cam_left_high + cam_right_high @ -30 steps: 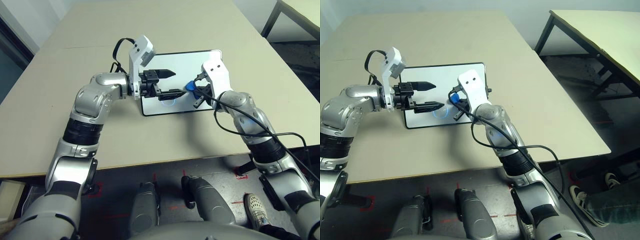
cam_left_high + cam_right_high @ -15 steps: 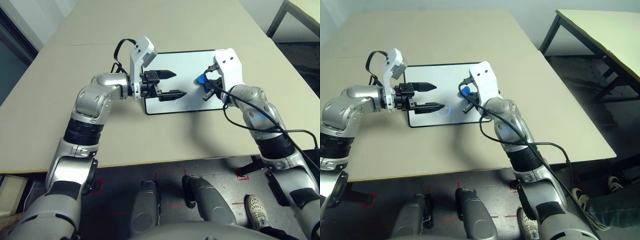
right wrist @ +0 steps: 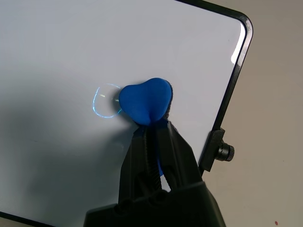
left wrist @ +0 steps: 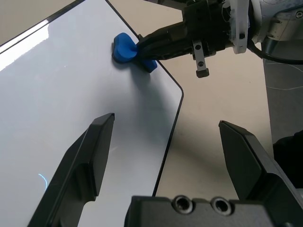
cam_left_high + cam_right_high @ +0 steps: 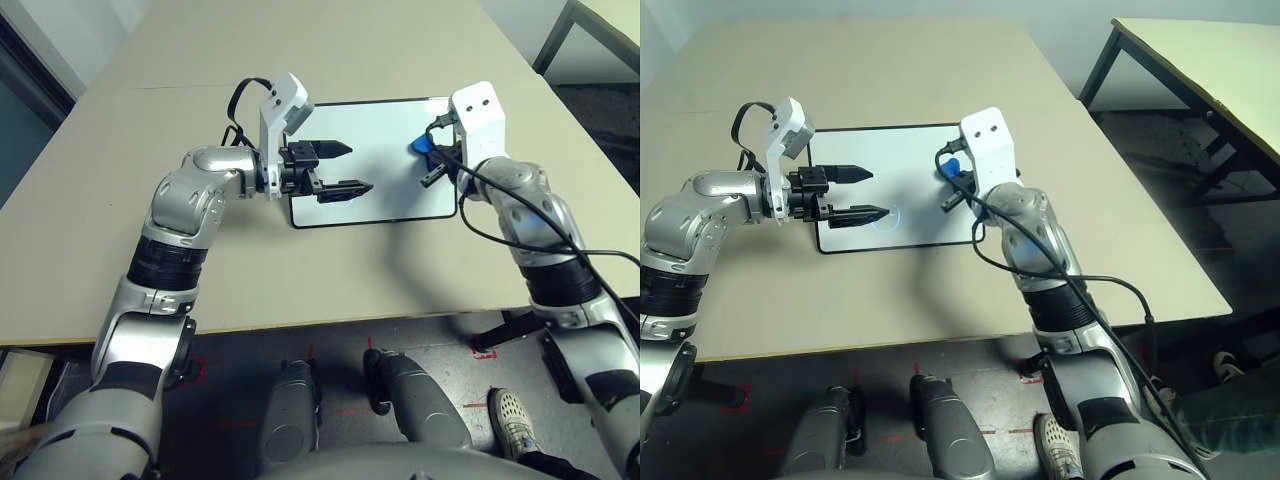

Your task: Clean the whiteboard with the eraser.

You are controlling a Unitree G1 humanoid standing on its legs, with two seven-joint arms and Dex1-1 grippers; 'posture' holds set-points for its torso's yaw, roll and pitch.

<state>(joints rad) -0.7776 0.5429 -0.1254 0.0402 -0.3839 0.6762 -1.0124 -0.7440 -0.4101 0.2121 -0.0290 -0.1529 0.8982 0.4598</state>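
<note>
right gripper (image 3: pixel 150 137) clamped on eraser (image 3: pixel 144 101) at whiteboard (image 5: pixel 390 190) right edge | left gripper (image 5: pixel 340 168) wide open, empty | doodle (image 5: pixel 892 216) untouched; unpinned board might slide

- We see a beige counter (image 5: pixel 890 80) spanning most of the frame.
- At upper right, we see a second table (image 5: pixel 1200 60) on dark legs.
- Along the bottom, we see grey floor (image 5: pixel 340 365) with red marks.

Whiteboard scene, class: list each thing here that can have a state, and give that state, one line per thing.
whiteboard: flat on the table, a faint blue doodle not yet wiped off.
eraser: clamped in the right gripper, over the board near its right edge.
right gripper: shut on the eraser.
left gripper: open, empty, over the board.
</note>
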